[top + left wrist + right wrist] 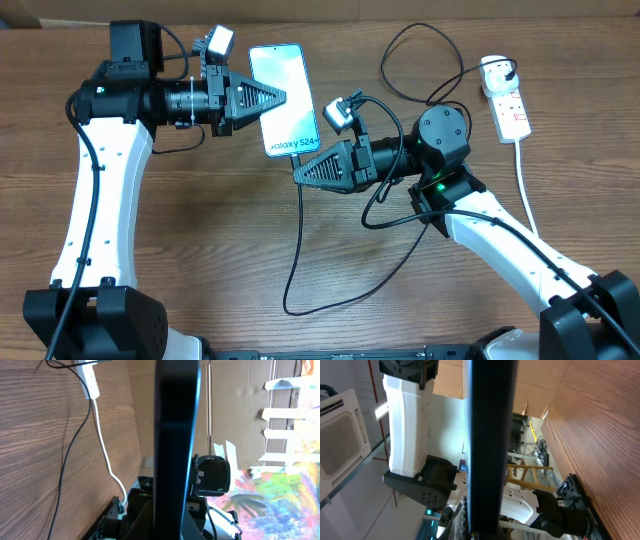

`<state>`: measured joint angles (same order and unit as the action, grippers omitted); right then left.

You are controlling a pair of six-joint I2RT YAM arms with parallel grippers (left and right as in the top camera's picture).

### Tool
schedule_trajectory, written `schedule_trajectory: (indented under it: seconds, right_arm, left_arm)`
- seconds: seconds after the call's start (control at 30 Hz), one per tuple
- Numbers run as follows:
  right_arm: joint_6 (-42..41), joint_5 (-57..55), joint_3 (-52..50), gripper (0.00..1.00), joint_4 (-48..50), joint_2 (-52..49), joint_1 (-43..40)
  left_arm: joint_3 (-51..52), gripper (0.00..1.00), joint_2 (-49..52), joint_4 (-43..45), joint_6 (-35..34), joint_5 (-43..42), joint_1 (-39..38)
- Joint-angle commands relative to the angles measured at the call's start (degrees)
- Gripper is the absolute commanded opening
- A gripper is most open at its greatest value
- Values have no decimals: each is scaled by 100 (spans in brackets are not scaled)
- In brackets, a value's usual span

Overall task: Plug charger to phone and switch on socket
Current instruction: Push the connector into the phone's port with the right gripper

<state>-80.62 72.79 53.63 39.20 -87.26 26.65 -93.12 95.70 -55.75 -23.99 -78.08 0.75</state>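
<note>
The phone point(281, 80) is held screen up with "Galaxy S24" showing, above the table's middle back. My left gripper point(283, 97) is shut on its left edge; the phone fills the left wrist view as a dark edge-on bar point(176, 435). My right gripper point(298, 172) is shut at the phone's bottom edge, apparently on the charger's connector tip. The charger's thin black cable point(296, 235) drops from there, loops near the front and runs back to its black plug point(497, 68) in the white socket strip point(511, 108). The right wrist view shows the phone edge point(490, 435).
The socket's thick white cord point(524, 185) runs toward the front right, beside my right arm. The socket point(90, 382), white cord point(103, 450) and black cable point(67, 455) also show in the left wrist view. Cardboard lines the table's back edge point(300, 12).
</note>
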Motion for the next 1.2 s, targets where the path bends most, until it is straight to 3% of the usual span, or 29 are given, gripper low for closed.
schedule_trajectory:
  seconds: [0.0,1.17]
  right_arm:
    - [-37,-455,116,4,17,133,-111]
    - [-210,-586,116,4,17,133,-111]
  left_arm:
    - [-72,4,-55,-109,131,-597,-46]
    - [-72,4,-55,-750,645,-555,-46]
